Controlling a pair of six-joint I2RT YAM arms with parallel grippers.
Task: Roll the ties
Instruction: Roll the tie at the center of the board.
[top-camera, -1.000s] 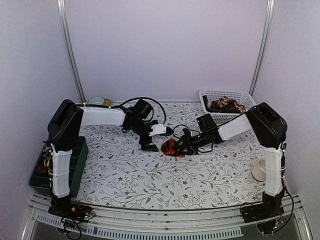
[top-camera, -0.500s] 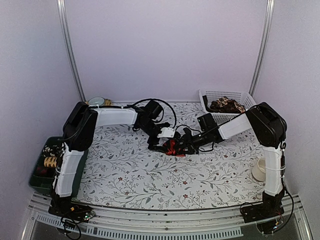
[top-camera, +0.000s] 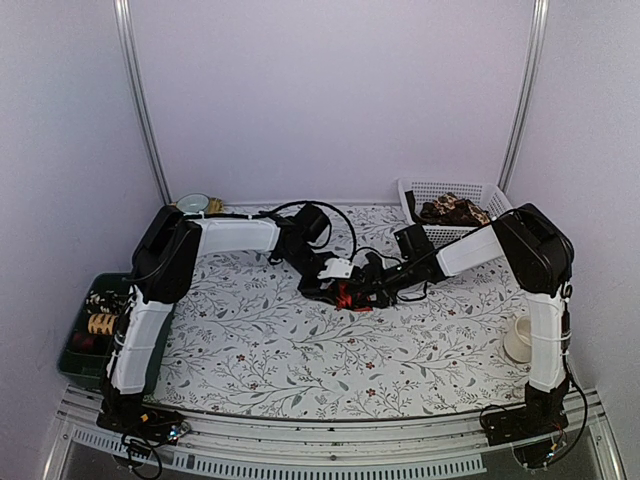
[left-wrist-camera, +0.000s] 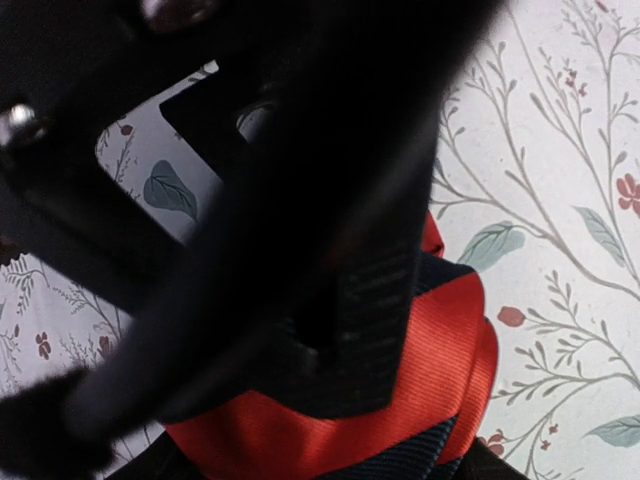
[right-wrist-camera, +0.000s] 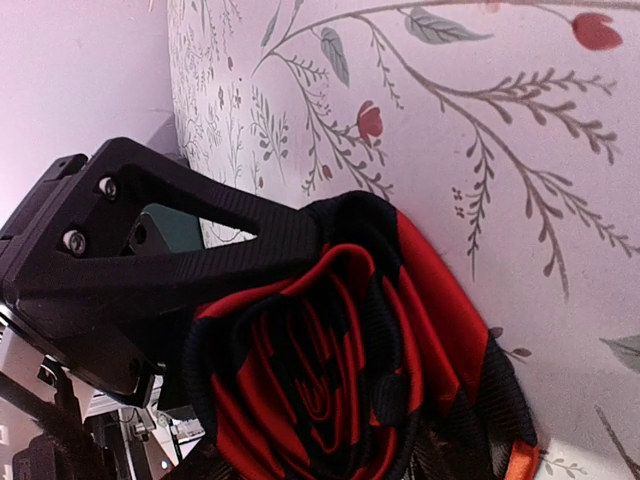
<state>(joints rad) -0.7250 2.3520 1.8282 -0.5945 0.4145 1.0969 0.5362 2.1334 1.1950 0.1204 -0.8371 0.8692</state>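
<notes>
A red tie with black diagonal stripes (top-camera: 346, 294) is wound into a coil at the middle of the floral table (top-camera: 270, 350). My right gripper (top-camera: 366, 290) holds it from the right; in the right wrist view the coil (right-wrist-camera: 350, 370) fills the space at my jaws (right-wrist-camera: 370, 450), spiral end toward the camera. My left gripper (top-camera: 326, 286) is at the coil's left side, its jaws spread around the tie (left-wrist-camera: 400, 400). One left finger (right-wrist-camera: 200, 260) rests against the coil. The right gripper's finger crosses the left wrist view and hides much of the tie.
A white basket (top-camera: 482, 190) at the back right holds a brown-patterned tie (top-camera: 455, 210). A dark green bin (top-camera: 78, 362) with small coils sits at the left edge. A white cup (top-camera: 518, 340) stands at the right, a small bowl (top-camera: 192, 203) at the back left.
My left arm has swung right and brought its gripper up against the red coil. The right gripper and the coil have stayed in place.
</notes>
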